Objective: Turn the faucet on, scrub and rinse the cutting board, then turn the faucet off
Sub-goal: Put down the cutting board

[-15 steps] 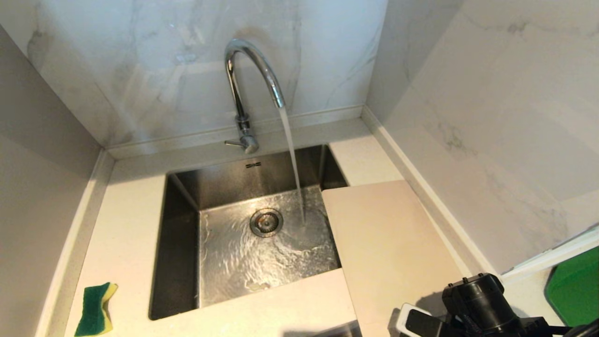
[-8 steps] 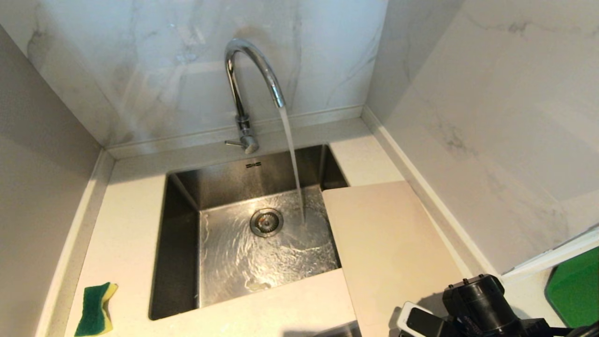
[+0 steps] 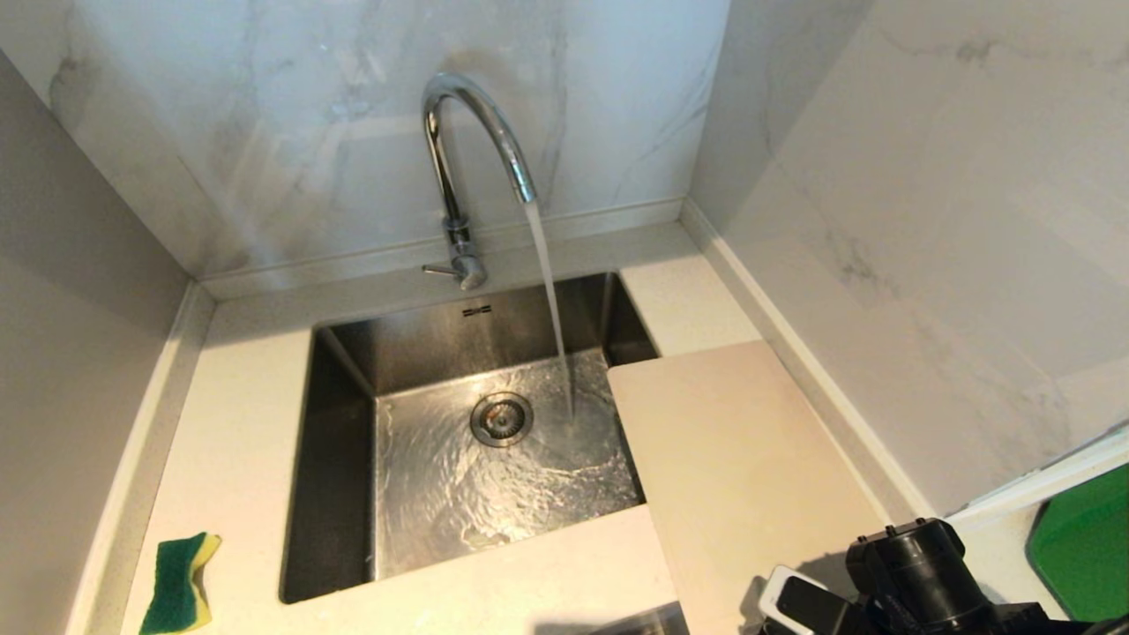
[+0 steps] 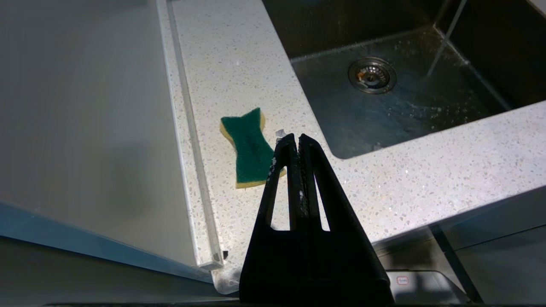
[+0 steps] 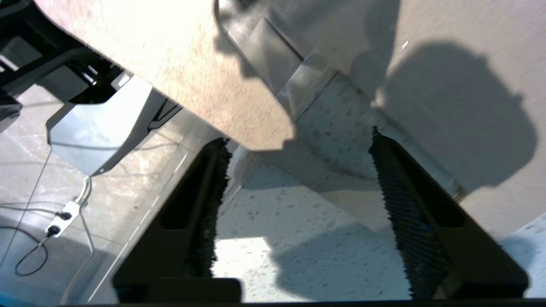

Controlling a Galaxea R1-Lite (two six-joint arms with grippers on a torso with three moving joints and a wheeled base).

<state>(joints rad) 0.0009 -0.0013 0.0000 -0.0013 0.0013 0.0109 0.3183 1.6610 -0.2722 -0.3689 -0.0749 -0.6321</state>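
Observation:
The chrome faucet [image 3: 459, 132] stands behind the sink [image 3: 340, 476], and a stream of water [image 3: 551, 300] falls from its spout into the basin. The cream cutting board [image 3: 741, 459] lies flat on the counter right of the sink, its left edge over the basin. My right gripper [image 5: 298, 138] is open at the board's near rounded corner [image 5: 183, 64], with both pads clear of it. Only its black wrist [image 3: 917, 573] shows in the head view, at the near right. My left gripper [image 4: 297, 138] hangs shut and empty above the counter's front edge.
A green and yellow sponge [image 3: 181, 582] lies on the speckled counter left of the sink, just beyond the left fingertips [image 4: 249, 149]. Marble walls close in the back and right. A green object [image 3: 1085, 547] sits at the far right. Water sheets over the sink floor round the drain [image 3: 501, 419].
My right wrist has slid a little toward the near right corner of the head view. The board, faucet, running water and sponge have stayed where they were.

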